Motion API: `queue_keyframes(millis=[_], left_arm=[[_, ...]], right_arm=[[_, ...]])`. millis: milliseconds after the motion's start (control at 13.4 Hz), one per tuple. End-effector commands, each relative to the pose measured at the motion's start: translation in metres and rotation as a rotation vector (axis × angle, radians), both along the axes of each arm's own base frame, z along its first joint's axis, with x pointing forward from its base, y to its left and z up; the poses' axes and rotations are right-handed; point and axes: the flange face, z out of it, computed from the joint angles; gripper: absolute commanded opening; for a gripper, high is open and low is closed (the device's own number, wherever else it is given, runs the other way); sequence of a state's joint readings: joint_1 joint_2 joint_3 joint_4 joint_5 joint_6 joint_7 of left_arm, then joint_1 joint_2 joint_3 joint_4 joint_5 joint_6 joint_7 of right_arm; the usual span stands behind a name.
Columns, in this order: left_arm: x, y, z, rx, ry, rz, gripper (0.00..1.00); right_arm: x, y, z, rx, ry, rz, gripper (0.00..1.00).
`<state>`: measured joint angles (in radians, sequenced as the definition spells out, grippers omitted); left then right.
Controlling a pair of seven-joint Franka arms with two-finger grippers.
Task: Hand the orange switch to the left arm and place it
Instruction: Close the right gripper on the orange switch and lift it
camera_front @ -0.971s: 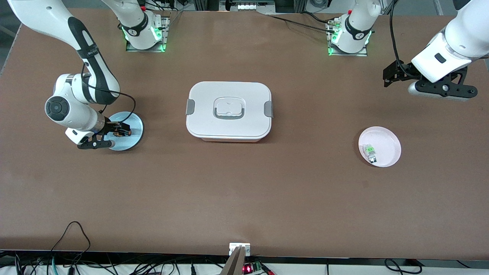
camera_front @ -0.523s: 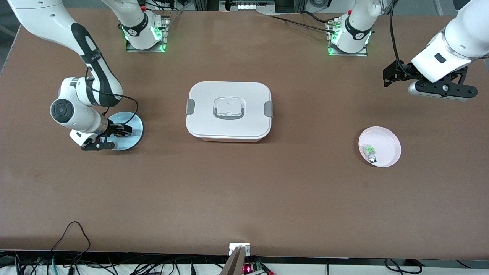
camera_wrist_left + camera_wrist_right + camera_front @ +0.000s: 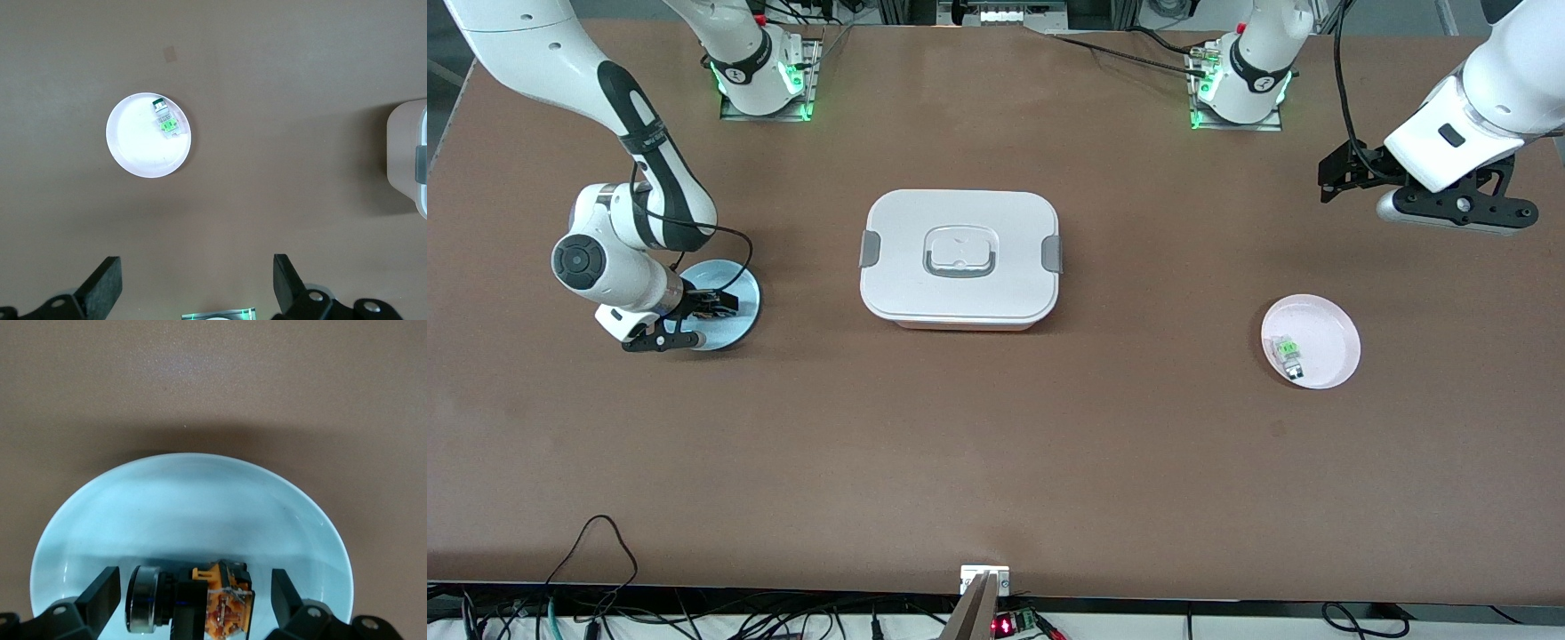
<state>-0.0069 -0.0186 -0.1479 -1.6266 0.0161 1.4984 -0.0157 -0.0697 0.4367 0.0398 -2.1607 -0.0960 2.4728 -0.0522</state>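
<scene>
The orange switch point(image 3: 200, 603), black and orange with a metal ring at one end, lies on a light blue plate point(image 3: 193, 507) at the right arm's end of the table. My right gripper point(image 3: 193, 600) is low over that plate point(image 3: 738, 313), open, with one finger on each side of the switch and a gap at both fingers. In the front view the right gripper point(image 3: 710, 305) covers most of the switch. The white lidded box point(image 3: 960, 258) stands mid-table. My left gripper point(image 3: 1338, 173) waits open and empty above the table at the left arm's end; its fingers point(image 3: 107, 283) are wide apart.
A pink plate point(image 3: 1329, 333) lies at the left arm's end, nearer the front camera than the left gripper, with a small clear component with a green top point(image 3: 1288, 351) on it. The left wrist view shows the plate point(image 3: 143, 143), the component point(image 3: 165, 120) and the box's edge point(image 3: 417, 157).
My right wrist and gripper have come down a little over the blue plate, staying around the switch. The left arm has not moved.
</scene>
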Motion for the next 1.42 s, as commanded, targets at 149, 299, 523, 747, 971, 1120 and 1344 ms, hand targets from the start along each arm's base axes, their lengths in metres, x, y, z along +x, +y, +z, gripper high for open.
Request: queue_keyframes(millis=[149, 299, 523, 747, 971, 1120, 1344], left_arm=[[0.002, -0.001, 0.006, -0.022, 0.007, -0.001, 1.00], [0.002, -0.001, 0.006, -0.022, 0.007, -0.001, 1.00], [0.002, -0.001, 0.006, -0.022, 0.007, -0.001, 1.00], [0.002, -0.001, 0.006, -0.022, 0.007, -0.001, 1.00], [0.002, -0.001, 0.006, -0.024, 0.008, -0.001, 1.00], [0.002, -0.001, 0.006, -0.024, 0.008, -0.001, 1.00], [0.002, -0.001, 0.006, -0.024, 0.008, -0.003, 1.00]], right_arm=[[-0.004, 0.003, -0.003, -0.005, 0.001, 0.025, 1.00], [-0.005, 0.003, -0.003, -0.004, 0.003, 0.027, 1.00], [-0.006, 0.003, -0.004, -0.005, 0.006, 0.021, 1.00], [-0.007, 0.004, -0.008, -0.005, 0.012, 0.018, 1.00], [-0.008, 0.004, -0.012, -0.005, 0.019, 0.015, 1.00], [-0.008, 0.004, -0.012, -0.004, 0.019, 0.012, 1.00], [-0.008, 0.004, -0.012, -0.004, 0.021, 0.013, 1.00]])
